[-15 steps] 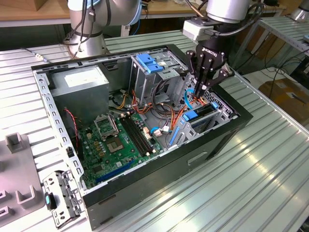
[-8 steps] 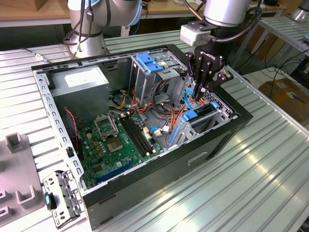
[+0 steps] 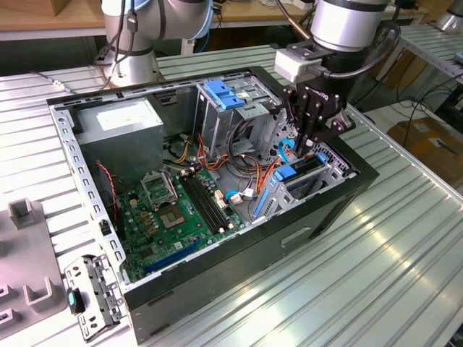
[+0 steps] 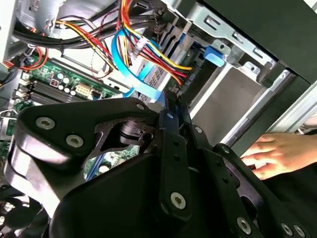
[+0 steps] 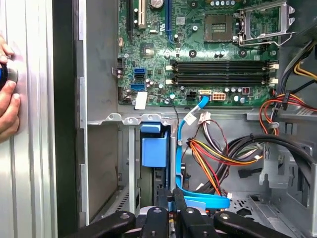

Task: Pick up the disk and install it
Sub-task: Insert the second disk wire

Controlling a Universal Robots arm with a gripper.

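Observation:
The disk (image 3: pixel 289 173) stands on edge in the low drive bay at the front corner of the open computer case (image 3: pixel 304 231). Its blue carrier rail faces up. In the first wrist view the disk (image 5: pixel 154 148) shows as a blue block in the bay slot. My gripper (image 3: pixel 305 148) hangs straight above the bay, just over the disk. Its fingers are almost closed in both wrist views, with something thin most likely held between them. Whether the fingertips touch the disk is hidden.
A thin light-blue cable (image 5: pixel 185 148) and a bundle of coloured wires (image 5: pixel 218 153) run right beside the fingers. A tall grey cage with a blue latch plate (image 3: pixel 224 94) stands behind. The motherboard (image 3: pixel 177 210) lies inside. A person's hand (image 5: pixel 7 99) rests outside the case.

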